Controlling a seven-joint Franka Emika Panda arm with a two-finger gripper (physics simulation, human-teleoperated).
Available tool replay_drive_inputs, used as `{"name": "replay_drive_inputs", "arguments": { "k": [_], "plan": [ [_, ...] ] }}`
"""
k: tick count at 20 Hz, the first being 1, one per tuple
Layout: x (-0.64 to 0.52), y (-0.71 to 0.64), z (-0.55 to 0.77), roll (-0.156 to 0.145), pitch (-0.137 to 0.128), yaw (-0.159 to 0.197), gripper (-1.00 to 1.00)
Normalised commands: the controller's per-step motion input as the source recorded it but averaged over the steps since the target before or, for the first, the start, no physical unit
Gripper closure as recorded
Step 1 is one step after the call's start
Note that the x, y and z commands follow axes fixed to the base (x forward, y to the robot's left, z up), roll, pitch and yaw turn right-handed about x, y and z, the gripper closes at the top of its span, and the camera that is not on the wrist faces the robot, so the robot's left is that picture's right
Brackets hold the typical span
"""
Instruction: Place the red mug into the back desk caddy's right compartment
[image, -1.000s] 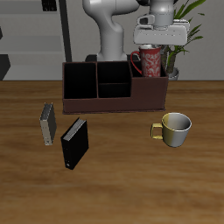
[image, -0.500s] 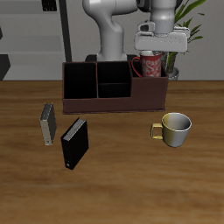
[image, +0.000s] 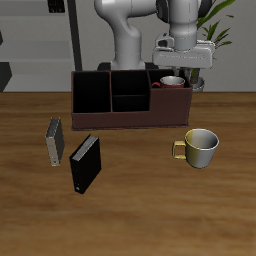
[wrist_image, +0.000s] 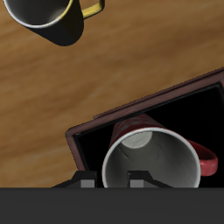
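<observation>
Red mug with grey-white rim (wrist_image: 150, 160), red handle, grey-white inside; dark reddish-brown desk caddy (image: 130, 108), black interior; yellow-cream mug (image: 199, 146), dark inside; black book-like box (image: 85, 164); grey slab-shaped box (image: 54, 142); warm brown wood-grain table (image: 140, 215); white-grey gripper (image: 181, 62)

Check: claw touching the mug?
Apart. Exterior view shows the claw raised above the mug, which sits low in the caddy, with background visible between them.
</observation>
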Motion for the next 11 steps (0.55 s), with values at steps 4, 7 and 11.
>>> {"name": "replay_drive_inputs", "arguments": {
  "k": [4,7,11],
  "plan": [
    [0.07,-0.03,-0.09,0.001,0.04,-0.027,-1.0],
    [0.03,-0.03,-0.05,-0.001,0.019,0.001,-1.0],
    [0.05,-0.06,0.03,-0.007,0.016,-0.013,-1.0]
  ]
}}
